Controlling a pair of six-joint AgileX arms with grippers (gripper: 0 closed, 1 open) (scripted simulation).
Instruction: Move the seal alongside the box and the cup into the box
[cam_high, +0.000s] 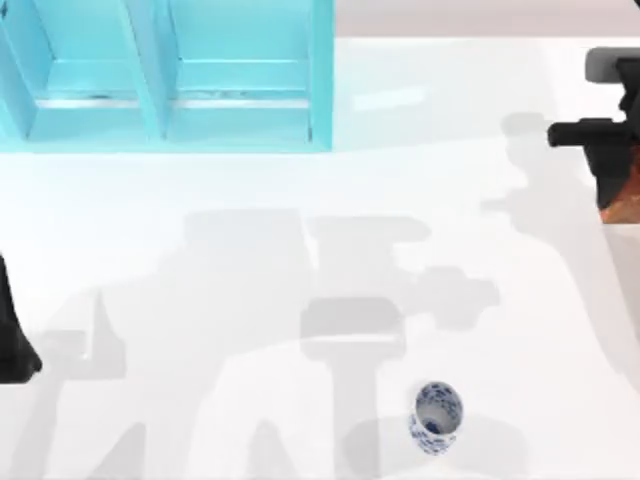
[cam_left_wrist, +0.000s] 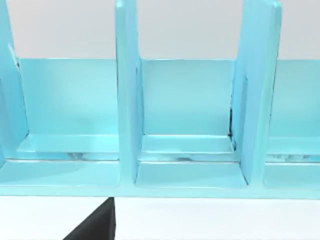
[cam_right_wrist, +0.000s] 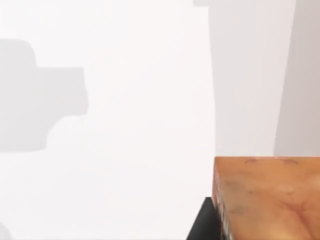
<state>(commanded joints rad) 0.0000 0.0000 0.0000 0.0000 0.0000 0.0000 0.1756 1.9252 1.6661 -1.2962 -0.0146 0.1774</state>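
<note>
A: Judging progress, I'd say early. Neither item's placed yet. The cup (cam_high: 435, 417), white w/ blue pattern, stands upright near the table's (cam_high: 250, 300) front edge, right of centre, well apart from the box (cam_high: 165, 75). Nothing's touching it.

B: And the seal?

A: The seal (cam_high: 620, 205) is at the table's right edge, toward the back, w/ the right gripper (cam_high: 612, 150) on it. In the right wrist view its mottled reddish-brown block (cam_right_wrist: 267, 197) sits close under the camera, a dark finger (cam_right_wrist: 202, 220) against its side. Looks clamped on it, prob lifted, tho I can't tell if it's off the surface.

B: So the jaws are gripping?

A: Right ones seem closed on the seal, yes. Left arm (cam_high: 15, 340) is parked at the table's left edge; can't tell its jaw state. Its wrist cam faces the box's compartments (cam_left_wrist: 187, 115), a bit of dark gripper (cam_left_wrist: 95, 227) at the frame edge.

B: What's left?

A: Basically all of it: carry the seal over and set it beside the box, then pick up the cup and drop it in a compartment. Box is at the back left corner, so it's a long trip for both.

B: Surface, room?

A: Plain glossy white tabletop, only arm shadows on it. Box is light blue w/ upright dividers, compartments bare. Pale wall behind it, nothing else.
</note>
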